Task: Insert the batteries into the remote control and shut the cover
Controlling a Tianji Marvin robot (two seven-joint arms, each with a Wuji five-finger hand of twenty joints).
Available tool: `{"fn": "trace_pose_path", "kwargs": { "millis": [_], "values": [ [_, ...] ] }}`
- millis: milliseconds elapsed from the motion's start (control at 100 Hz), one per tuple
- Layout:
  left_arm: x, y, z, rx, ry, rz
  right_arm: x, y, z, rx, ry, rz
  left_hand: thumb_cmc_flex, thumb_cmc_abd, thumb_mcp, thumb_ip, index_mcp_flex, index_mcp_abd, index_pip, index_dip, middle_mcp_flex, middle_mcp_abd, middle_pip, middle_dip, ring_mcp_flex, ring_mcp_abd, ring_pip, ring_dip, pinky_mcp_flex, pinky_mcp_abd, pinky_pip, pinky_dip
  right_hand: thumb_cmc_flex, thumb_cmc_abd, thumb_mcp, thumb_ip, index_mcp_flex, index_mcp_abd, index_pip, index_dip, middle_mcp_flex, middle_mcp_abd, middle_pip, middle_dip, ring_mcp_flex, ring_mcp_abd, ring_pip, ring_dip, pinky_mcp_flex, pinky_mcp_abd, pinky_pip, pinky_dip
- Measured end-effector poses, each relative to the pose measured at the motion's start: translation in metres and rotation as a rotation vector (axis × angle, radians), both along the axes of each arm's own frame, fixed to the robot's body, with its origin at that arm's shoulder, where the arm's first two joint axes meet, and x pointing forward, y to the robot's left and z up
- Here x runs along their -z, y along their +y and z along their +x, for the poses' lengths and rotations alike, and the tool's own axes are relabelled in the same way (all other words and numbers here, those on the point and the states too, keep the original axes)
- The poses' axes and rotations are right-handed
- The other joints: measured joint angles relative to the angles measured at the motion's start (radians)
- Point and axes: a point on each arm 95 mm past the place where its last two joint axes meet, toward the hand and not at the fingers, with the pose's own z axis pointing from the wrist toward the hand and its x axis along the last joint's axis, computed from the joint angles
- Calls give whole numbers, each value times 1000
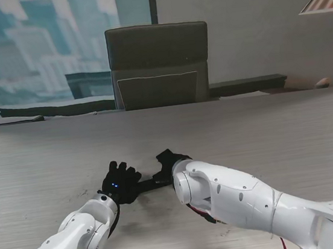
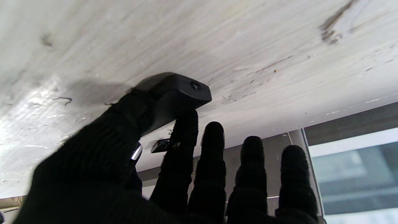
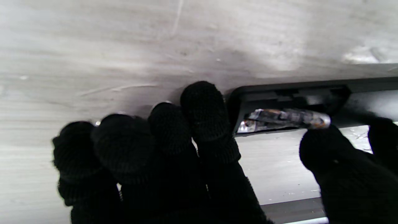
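The left hand (image 1: 120, 183) has its thumb and first finger clamped on one end of the black remote (image 2: 178, 93). The right hand (image 1: 170, 160) pinches the other end, thumb against a battery (image 3: 284, 119) in the open bay. The remote lies on the pale counter (image 1: 265, 136) between both hands.

Matt plastic remote (image 2: 180, 93), knitted fingers (image 2: 214, 146).

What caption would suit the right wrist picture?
Gloved right hand at the open end of the remote, thumb against a battery in the compartment.
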Motion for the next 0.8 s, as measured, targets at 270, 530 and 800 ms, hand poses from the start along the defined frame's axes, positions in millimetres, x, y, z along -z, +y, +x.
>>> {"fn": "trace_pose_path", "kwargs": {
  "millis": [270,530,800],
  "values": [
    [0,0,0,0,0,0,1,-4,0,12,9,49,0,1,0,0,0,0,0,0,0,0,0,0,0,0,0,0,0,0,0,0,72,-74,108,-2,-19,15,-1,9,-3,0,0,0,0,0,0,-9,0,0,2,-1],
    [0,0,0,0,2,2,3,-6,0,11,-5,76,0,3,0,0,0,0,0,0,0,0,0,0,0,0,0,0,0,0,0,0,83,-87,130,-3,-18,20,4,18,-4,0,1,0,0,0,0,-9,1,0,4,-3],
    [0,0,0,0,2,3,5,-8,0,41,0,117,0,4,-1,0,0,0,0,0,0,0,0,0,0,0,0,0,0,0,0,0,-48,15,81,0,-18,21,23,19,-12,1,38,0,-1,1,-1,-18,-22,1,4,-5]
  ]
}}
